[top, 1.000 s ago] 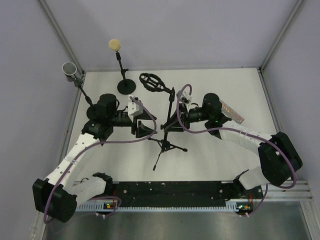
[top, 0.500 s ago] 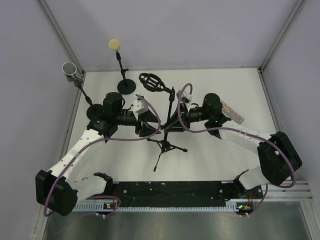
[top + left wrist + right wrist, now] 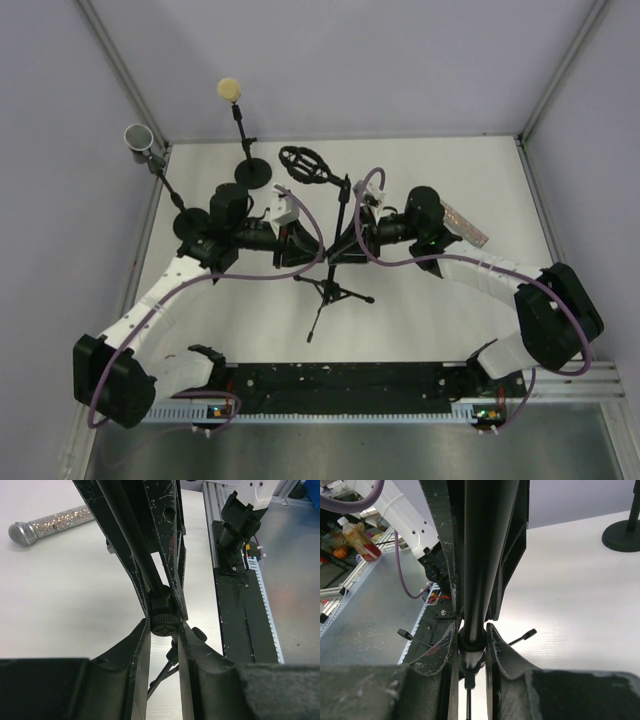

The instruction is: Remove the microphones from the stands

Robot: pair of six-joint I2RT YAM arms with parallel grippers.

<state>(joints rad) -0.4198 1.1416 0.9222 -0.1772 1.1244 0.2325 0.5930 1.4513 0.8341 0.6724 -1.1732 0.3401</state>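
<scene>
- At mid-table we see one tripod stand [image 3: 330,287], its pole pinched by two grippers: left gripper [image 3: 163,628], right gripper [image 3: 471,633].
- One glittery microphone [image 3: 50,524] lies on the table [image 3: 450,320], apart.
- We count two round-base stands [image 3: 252,172] [image 3: 183,222] behind.

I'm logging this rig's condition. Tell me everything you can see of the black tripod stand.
The black tripod stand looks like thin dark metal: three slim legs splayed on the white table, an upright pole, and an oval holder at the top that looks empty. The pole carries a ribbed collar. The left gripper is closed on that collar, and the right gripper is closed on the pole from the opposite side.
</scene>
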